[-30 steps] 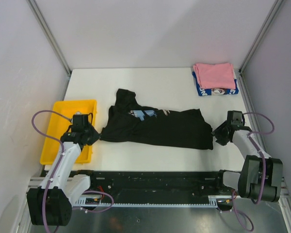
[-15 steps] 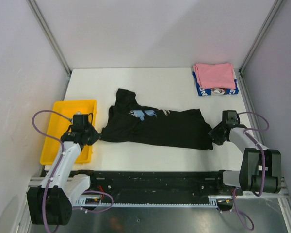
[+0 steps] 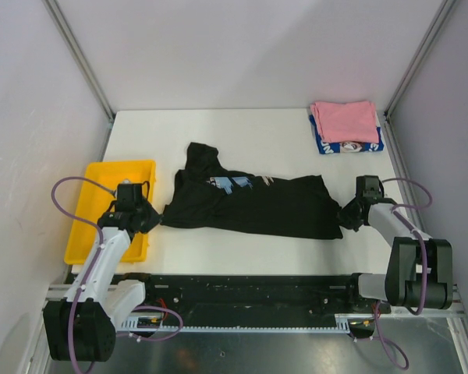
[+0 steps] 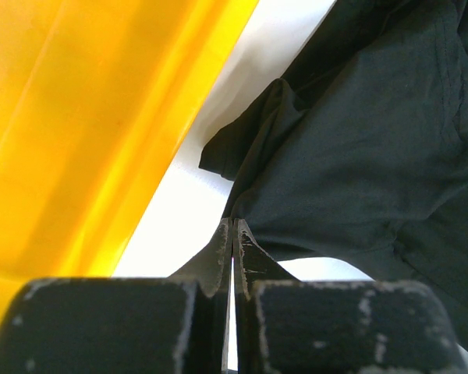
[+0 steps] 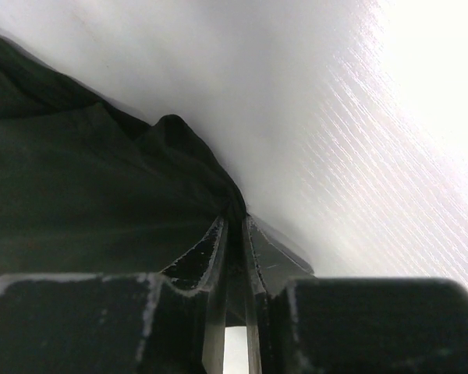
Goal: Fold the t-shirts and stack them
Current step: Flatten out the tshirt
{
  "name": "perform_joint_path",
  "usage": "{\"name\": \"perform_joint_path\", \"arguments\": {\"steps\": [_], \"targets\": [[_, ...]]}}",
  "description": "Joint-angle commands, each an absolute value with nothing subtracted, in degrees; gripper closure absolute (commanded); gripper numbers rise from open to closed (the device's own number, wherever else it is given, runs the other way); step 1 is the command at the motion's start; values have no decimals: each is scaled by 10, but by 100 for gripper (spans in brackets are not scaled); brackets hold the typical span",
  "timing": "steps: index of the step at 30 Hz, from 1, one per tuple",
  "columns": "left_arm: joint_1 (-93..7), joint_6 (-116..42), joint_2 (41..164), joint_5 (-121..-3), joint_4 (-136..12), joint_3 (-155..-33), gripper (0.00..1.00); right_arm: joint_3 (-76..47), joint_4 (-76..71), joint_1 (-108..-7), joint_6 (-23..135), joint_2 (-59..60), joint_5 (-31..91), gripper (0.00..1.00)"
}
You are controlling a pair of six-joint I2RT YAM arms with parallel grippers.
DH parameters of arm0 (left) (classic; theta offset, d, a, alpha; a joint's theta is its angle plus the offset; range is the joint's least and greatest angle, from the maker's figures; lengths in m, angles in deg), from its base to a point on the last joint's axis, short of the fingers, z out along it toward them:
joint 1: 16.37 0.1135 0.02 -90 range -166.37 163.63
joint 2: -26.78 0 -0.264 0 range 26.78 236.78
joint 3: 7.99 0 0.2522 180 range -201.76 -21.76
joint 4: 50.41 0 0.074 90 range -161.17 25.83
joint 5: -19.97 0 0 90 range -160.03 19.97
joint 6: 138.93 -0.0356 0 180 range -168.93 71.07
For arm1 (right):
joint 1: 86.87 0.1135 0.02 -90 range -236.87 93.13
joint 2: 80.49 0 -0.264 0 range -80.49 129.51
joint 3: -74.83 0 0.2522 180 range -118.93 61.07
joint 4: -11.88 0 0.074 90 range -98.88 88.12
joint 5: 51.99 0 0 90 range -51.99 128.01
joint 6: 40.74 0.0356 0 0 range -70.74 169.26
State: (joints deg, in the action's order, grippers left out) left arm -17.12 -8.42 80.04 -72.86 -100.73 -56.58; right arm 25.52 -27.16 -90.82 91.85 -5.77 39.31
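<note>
Grey walls box in the white desk (image 3: 257,132).

Top view: the black t-shirt (image 3: 257,206) lies lengthwise across the middle of the desk, bunched at its far left part. The pink shirt (image 3: 345,121) sits folded on the blue-and-white shirt (image 3: 327,146) at the far right corner. My left fingers (image 3: 146,219) are at the shirt's left tip, just beside the yellow tray (image 3: 93,210). My right fingers (image 3: 345,217) are at its right near corner.

Left wrist view: left fingers (image 4: 232,234) are pressed together with a thin point of black t-shirt (image 4: 359,156) between them. The yellow tray (image 4: 86,117) fills the left side.

Right wrist view: right fingers (image 5: 234,222) are nearly closed on a small peak of the black t-shirt (image 5: 78,195), with bare desk (image 5: 335,117) beyond.

Risk: both pinches take very little cloth, so either could slip on the lift. An uneven pull would skew the fold. The bunched part may trap creases, and the left end could catch the tray rim.

Change: against the older top frames, my right wrist has drawn in toward the shirt corner. The left arm and the shirt look unmoved.
</note>
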Motion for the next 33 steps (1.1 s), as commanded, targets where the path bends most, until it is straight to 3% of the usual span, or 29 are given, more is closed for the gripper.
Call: {"name": "perform_joint_path", "arguments": {"steps": [1, 4, 16, 22, 27, 33], "targets": [[-165, -94, 797, -735, -998, -591, 100, 223, -306, -912, 894, -87, 414, 84], [-165, -94, 796, -734, -998, -591, 100, 221, -318, -912, 886, -94, 402, 78], [-165, -94, 792, -728, -998, -590, 100, 221, -338, -903, 868, -81, 387, 74], [-165, -94, 786, -726, -998, -589, 100, 221, -344, -901, 861, -66, 365, 62], [-165, -94, 784, -726, -998, -585, 100, 221, -342, -898, 866, -61, 361, 64], [-165, -94, 779, -727, -999, -585, 100, 221, -356, -901, 867, -72, 371, 81]]}}
